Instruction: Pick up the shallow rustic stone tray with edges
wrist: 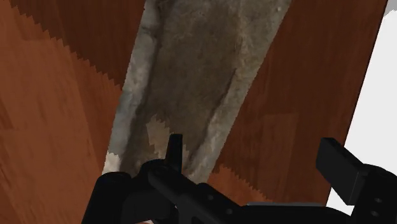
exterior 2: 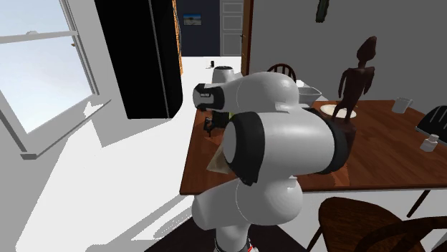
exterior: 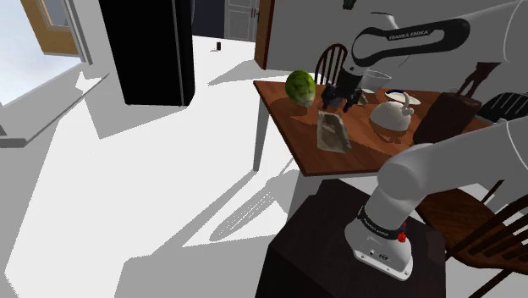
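The black gripper (wrist: 254,159) hangs open, its fingers spread wide: one fingertip (wrist: 173,147) is over the tray's end, the other over bare wood. The tray (wrist: 203,70) is a long, shallow slab of rough, mottled grey stone with paler raised rims. It lies flat on the brown wooden table (exterior: 372,157), its long axis stretching away from the gripper, roughly along the nearby table edge

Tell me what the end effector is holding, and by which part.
Nothing: the end effector is open above the stone tray, its fingers straddling one rim without clasping it.
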